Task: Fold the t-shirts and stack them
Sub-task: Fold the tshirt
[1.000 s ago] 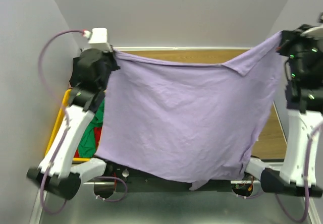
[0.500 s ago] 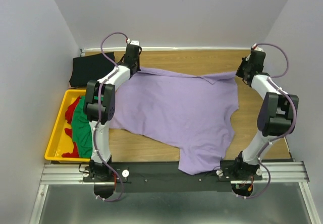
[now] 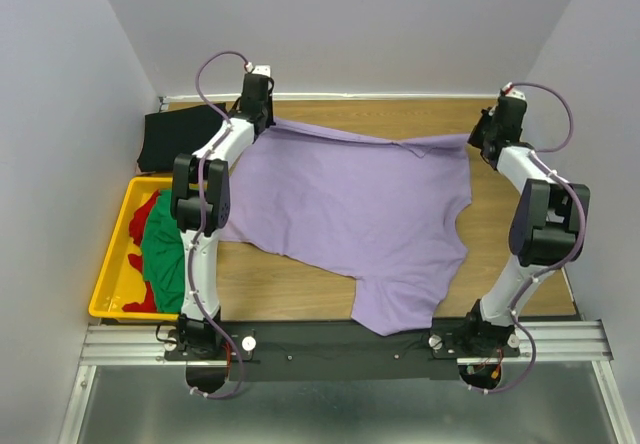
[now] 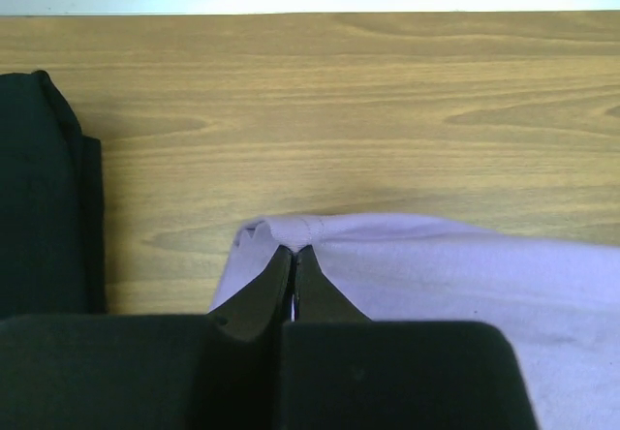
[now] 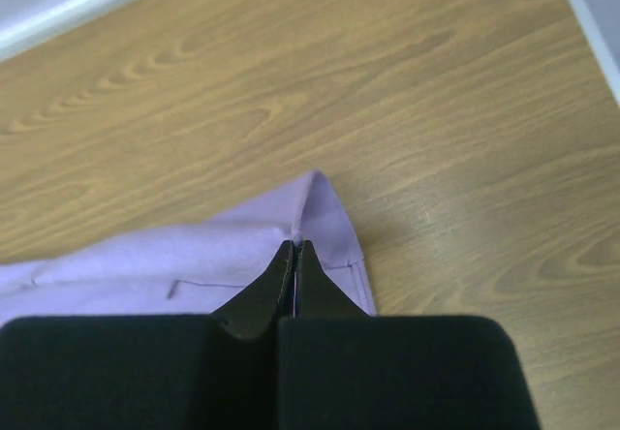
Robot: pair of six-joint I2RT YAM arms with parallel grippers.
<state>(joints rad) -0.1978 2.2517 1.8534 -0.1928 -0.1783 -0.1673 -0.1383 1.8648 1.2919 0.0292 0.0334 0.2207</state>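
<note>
A large lavender-purple t-shirt (image 3: 350,214) lies spread over the wooden table, its near end hanging over the front rail. My left gripper (image 3: 268,124) is shut on its far left corner (image 4: 291,231), pinching the hem. At the far right, my right gripper (image 3: 478,142) is shut on the shirt's other far corner (image 5: 320,207). A folded black t-shirt (image 3: 180,134) lies at the far left, also visible in the left wrist view (image 4: 44,198). A green t-shirt (image 3: 165,254) and a red t-shirt (image 3: 145,214) lie bunched in the crate.
A yellow plastic crate (image 3: 110,274) stands at the left edge of the table. Grey walls close in on both sides and at the back. A metal rail (image 3: 330,339) runs along the front, with both arm bases on it.
Both arms have come down from holding the lavender shirt up in the air and laid it over the table. In the last half second they pulled its far edge slightly farther back.
</note>
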